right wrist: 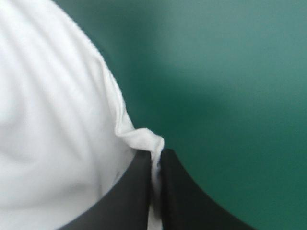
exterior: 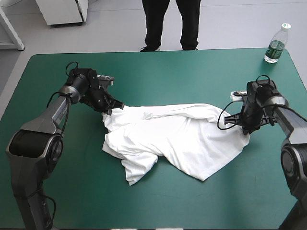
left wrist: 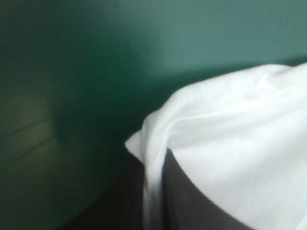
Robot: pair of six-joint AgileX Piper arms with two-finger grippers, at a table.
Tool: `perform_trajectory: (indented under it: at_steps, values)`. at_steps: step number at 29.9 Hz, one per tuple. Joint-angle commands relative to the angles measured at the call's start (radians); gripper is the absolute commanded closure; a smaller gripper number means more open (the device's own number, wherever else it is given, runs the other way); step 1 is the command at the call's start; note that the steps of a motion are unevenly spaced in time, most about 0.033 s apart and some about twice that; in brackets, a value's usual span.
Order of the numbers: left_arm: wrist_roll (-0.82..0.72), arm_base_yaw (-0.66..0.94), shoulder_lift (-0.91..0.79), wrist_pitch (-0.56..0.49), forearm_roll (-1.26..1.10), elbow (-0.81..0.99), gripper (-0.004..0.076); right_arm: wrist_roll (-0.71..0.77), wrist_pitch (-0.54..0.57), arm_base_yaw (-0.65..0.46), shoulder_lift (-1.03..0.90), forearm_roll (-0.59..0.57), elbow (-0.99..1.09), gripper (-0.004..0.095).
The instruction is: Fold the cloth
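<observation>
A: High view?
B: T-shirt (exterior: 177, 139) lies crumpled, half spread, at middle of the table (exterior: 144, 201). Left gripper (exterior: 115, 108) at its far-left corner, right gripper (exterior: 245, 132) at its right end. Bottle (exterior: 277, 44) near far-right corner.
A: Left wrist?
B: Black fingers (left wrist: 201, 206) pinch a white fold, nearly closed.
A: Right wrist?
B: Fingers (right wrist: 129, 196) clamp the hem betw. them; teal-green cover (right wrist: 230, 86) ahead.

Left pincer (left wrist: 154, 165) blurred in my wrist view, T-shirt (left wrist: 240, 143) draped over part of one finger | T-shirt runs off the edge in both wrist views | from above I can't see the tips of the right pincer (exterior: 246, 130), under its wrist | bottle (exterior: 277, 44) label too small to read | bench (exterior: 158, 206) near corners cut off
</observation>
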Motion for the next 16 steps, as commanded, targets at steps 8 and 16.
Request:
perform_trajectory:
  at_steps: [8, 16]
  values:
    - [0.032, -0.001, -0.253, 0.104, -0.040, -0.273, 0.0746, -0.004, 0.018, 0.004, -0.406, -0.006, -0.151, 0.0925]
    - [0.089, -0.001, -0.439, 0.126, -0.079, -0.496, 0.0746, -0.009, 0.059, 0.004, -0.523, -0.006, -0.526, 0.0925]
